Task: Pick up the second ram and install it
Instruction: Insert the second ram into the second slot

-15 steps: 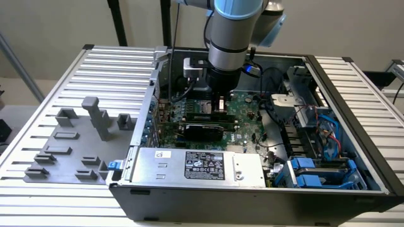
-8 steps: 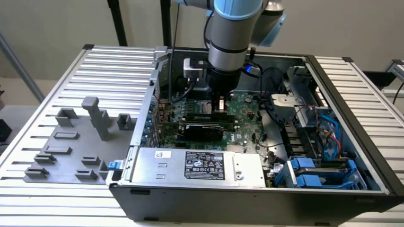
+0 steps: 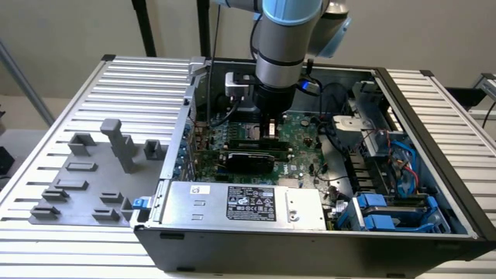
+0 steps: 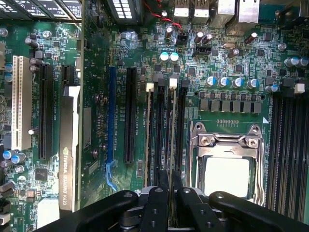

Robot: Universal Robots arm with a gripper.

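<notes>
near the middle of the exterior frame an open black computer case (image 3: 434, 192) sits on a slatted metal table (image 3: 54, 87), and the arm reaches straight down into it. inside the case lie the green motherboard (image 3: 298, 131), a silver power supply (image 3: 248, 203) along the lower edge, a black-topped expansion card (image 3: 248, 160) just above that, blue drive brackets (image 3: 387, 212) at lower right and a run of cables (image 3: 387, 151) along the right side. on the table at the exterior view's left rests a grey holder tray (image 3: 78, 180) with upright posts. the gripper (image 4: 169, 191) stands low over the board with its fingers drawn narrow, pinching the second ram (image 4: 169, 176) edge-on. the stick hangs directly above the memory slots (image 4: 164, 130), beside the cpu socket (image 4: 227, 164); whether it has entered a slot i cannot tell.
</notes>
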